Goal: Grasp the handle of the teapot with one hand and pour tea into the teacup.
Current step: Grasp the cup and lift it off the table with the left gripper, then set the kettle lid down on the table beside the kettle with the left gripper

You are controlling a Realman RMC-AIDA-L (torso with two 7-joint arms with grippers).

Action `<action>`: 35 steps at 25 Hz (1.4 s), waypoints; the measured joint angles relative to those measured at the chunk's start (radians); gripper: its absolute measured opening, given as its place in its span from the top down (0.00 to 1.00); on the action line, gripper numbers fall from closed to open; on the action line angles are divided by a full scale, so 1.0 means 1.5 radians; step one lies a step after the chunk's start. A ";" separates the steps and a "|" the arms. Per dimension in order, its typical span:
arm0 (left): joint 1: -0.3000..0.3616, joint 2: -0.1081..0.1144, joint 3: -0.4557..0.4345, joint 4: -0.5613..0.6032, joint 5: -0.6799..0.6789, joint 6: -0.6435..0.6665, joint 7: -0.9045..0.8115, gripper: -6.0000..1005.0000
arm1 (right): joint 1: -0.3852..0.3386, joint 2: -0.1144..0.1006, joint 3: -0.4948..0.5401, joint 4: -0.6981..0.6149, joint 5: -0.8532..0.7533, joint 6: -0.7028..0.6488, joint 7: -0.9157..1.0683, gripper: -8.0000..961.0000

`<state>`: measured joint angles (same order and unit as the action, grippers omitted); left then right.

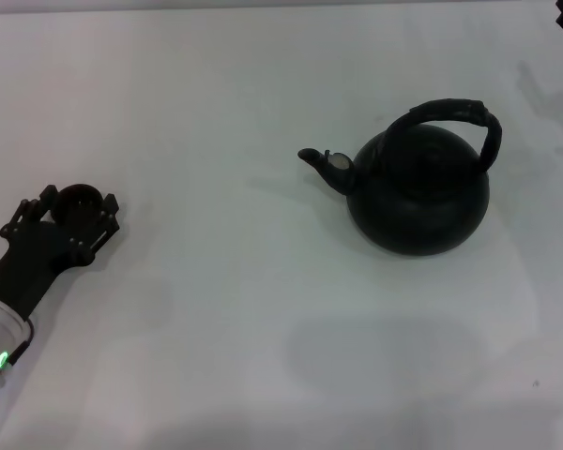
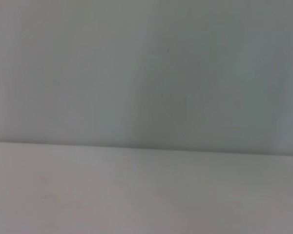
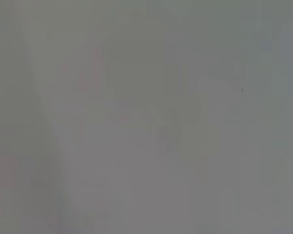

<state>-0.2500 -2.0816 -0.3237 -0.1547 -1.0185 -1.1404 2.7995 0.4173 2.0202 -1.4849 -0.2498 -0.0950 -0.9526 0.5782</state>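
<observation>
Head view: teapot (image 1: 420, 197) spout points left toward left gripper (image 1: 75, 208), jaws open.

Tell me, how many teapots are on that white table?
1. The teapot sits right of centre on the table, spout toward the left pincer, which has a small dark cup between its fingers. Nothing seems hidden.
</observation>
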 joint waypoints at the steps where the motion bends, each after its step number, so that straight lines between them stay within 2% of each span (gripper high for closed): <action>1: 0.000 0.000 0.000 0.000 0.000 0.001 0.000 0.14 | 0.000 0.000 0.000 0.000 0.000 0.000 0.000 0.13; 8: 0.001 -0.001 0.000 -0.001 0.015 0.009 0.000 0.15 | -0.001 0.000 0.000 0.002 0.000 -0.001 0.000 0.13; 13: -0.001 -0.001 0.000 -0.011 0.026 0.001 0.000 0.30 | -0.003 0.000 0.000 0.003 0.000 -0.001 0.000 0.13; 18: -0.020 0.000 0.000 -0.033 0.082 -0.004 -0.002 0.30 | -0.003 0.000 0.000 0.003 0.000 -0.001 0.000 0.14; 19: -0.035 -0.002 0.000 -0.052 0.132 0.006 -0.002 0.30 | -0.003 0.000 0.000 0.003 0.000 -0.001 0.000 0.14; 23: -0.064 -0.003 0.000 -0.083 0.186 0.053 0.000 0.29 | -0.002 0.000 -0.002 0.003 0.000 -0.001 0.000 0.14; 35: -0.095 -0.004 0.000 -0.099 0.232 0.100 0.000 0.30 | -0.005 0.001 -0.004 0.003 0.000 -0.001 0.003 0.14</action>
<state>-0.3927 -2.0878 -0.3237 -0.3036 -0.6709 -0.9906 2.7995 0.4103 2.0218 -1.4911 -0.2454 -0.0951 -0.9544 0.5834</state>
